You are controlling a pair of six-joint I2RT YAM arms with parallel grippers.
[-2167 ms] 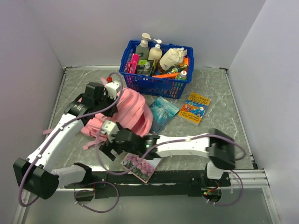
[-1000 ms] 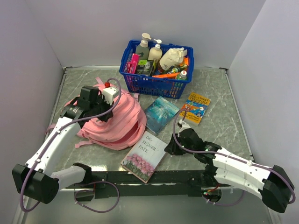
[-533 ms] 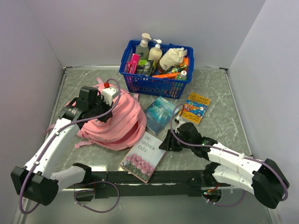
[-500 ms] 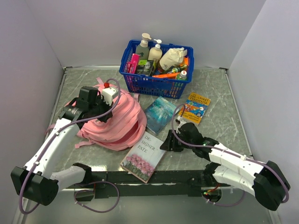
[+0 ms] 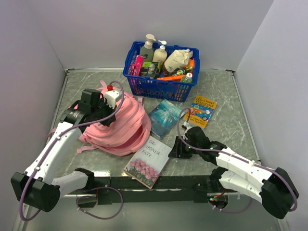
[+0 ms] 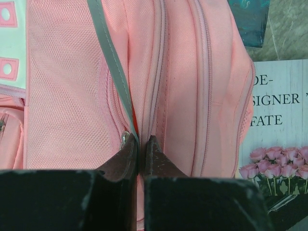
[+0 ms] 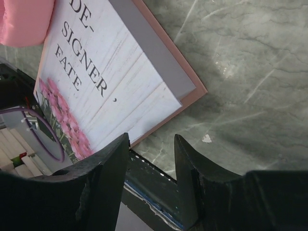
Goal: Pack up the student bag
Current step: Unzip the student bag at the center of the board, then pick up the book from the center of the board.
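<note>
Robot test cell, lab-type: marble-look table (image 5: 226, 96) boxed by plain white walls (image 5: 86, 29), arms bolted at bottom rail (image 5: 183, 182).

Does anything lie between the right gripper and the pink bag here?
Yes: the white book lies flat between the right gripper and the bag, with one corner reaching the bag. The gripper is open and empty, just off the book's right edge.

Left arm (image 5: 50, 144) reaches onto the student bag (image 5: 126, 126); right fingers (image 5: 173, 151) seemingly just beside the flowered book (image 5: 148, 161).
</note>
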